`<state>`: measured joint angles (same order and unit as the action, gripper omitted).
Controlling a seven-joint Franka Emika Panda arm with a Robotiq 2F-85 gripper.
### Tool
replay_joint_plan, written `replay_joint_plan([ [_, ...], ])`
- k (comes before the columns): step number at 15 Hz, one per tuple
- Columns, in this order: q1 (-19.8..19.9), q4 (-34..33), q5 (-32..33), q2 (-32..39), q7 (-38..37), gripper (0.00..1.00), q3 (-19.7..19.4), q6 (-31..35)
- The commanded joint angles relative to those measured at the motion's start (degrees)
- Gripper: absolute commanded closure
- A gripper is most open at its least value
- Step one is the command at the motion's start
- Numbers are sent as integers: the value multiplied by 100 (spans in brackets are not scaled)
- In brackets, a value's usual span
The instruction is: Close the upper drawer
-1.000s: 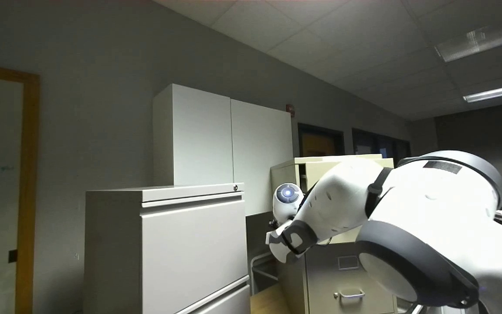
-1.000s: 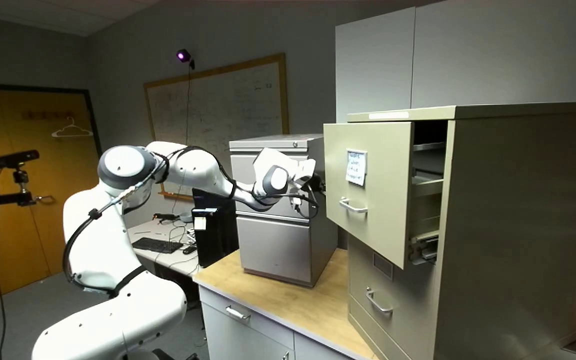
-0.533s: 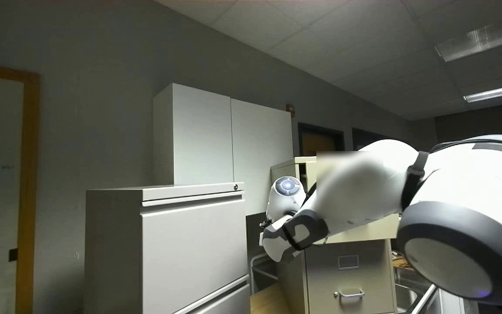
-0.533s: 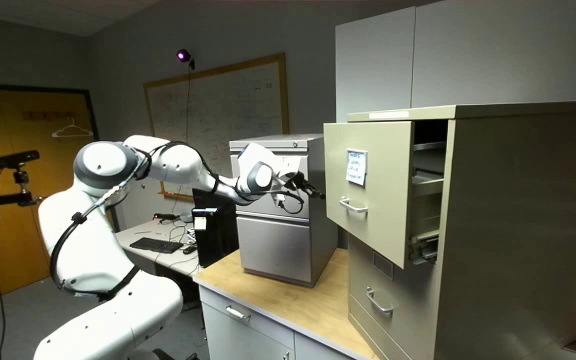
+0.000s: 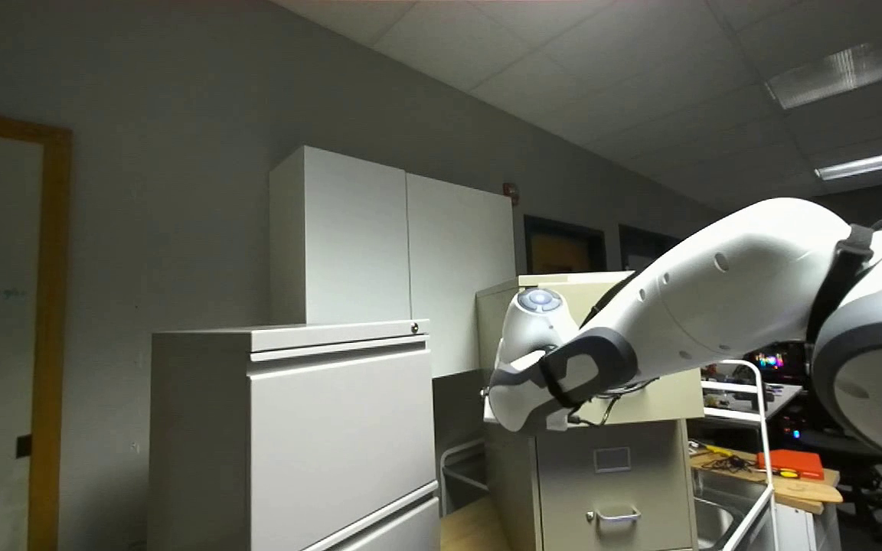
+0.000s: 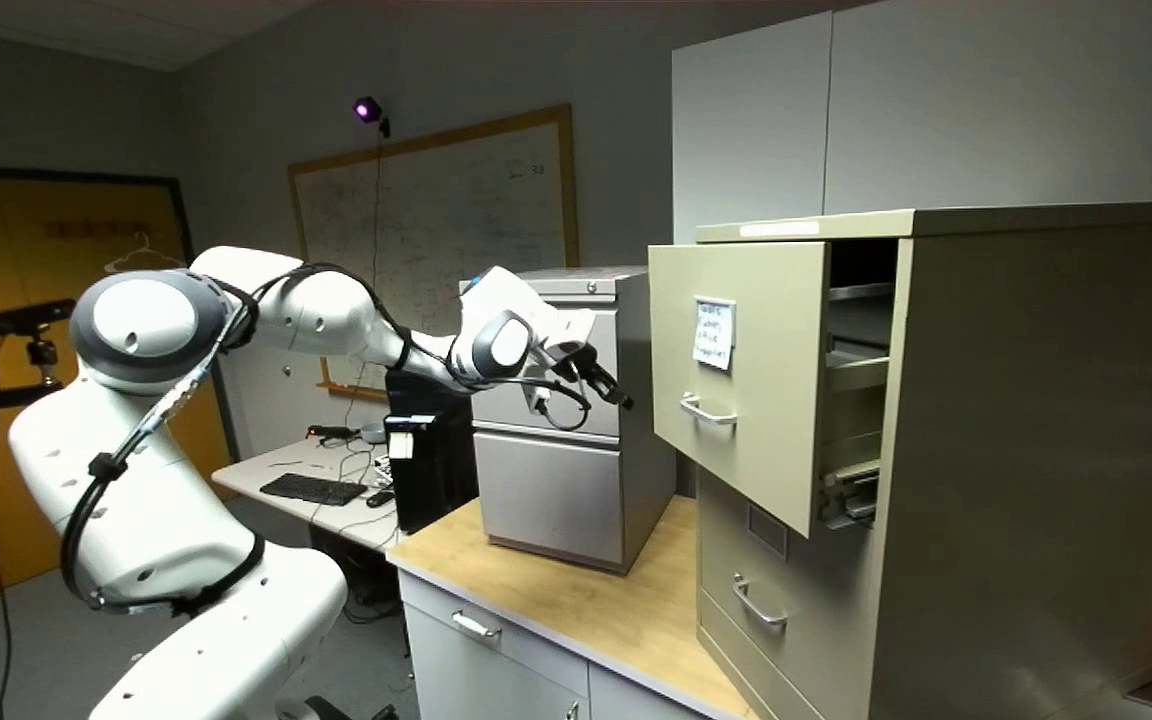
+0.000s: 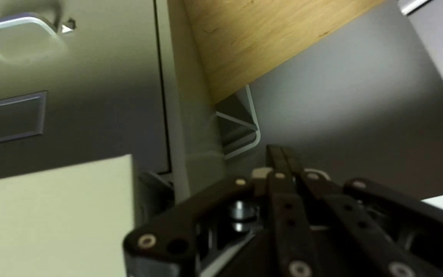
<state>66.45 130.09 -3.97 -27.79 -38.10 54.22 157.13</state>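
The upper drawer (image 6: pixel 771 350) of the beige filing cabinet (image 6: pixel 1036 420) is pulled partway out, with its rails and dark interior showing at the side. Its front carries a handle (image 6: pixel 707 411) and a paper label (image 6: pixel 713 333). In an exterior view the arm covers much of the drawer front (image 5: pixel 663 402). In the wrist view part of the drawer (image 7: pixel 52 223) shows at the lower left. My gripper (image 6: pixel 626 402) is shut and empty, beside the drawer front's free edge and apart from it. Its fingertips also show together in the wrist view (image 7: pixel 281 150).
A grey two-drawer cabinet (image 6: pixel 551 495) stands on the wooden counter (image 6: pixel 576 590), behind my gripper in an exterior view. The lower drawer (image 5: pixel 613 478) of the beige cabinet is shut. A white wall cabinet (image 5: pixel 357 237) hangs behind. A white metal frame (image 5: pixel 759 421) stands at the right.
The arm has drawn back from the drawer. The fingers, earlier partly hidden at the drawer front's edge, now show in full, farther from it. The drawer has not moved.
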Motion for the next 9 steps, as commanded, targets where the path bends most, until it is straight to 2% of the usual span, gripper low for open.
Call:
replay_joint_plan([
  [1, -703, 98, 197, 88, -20, 100, -1096, -390],
  [6, -2375, 365, 193, -26, 310, 100, -2995, -848],
  [9, -3127, 504, 390, -163, 252, 100, -3851, -954],
])
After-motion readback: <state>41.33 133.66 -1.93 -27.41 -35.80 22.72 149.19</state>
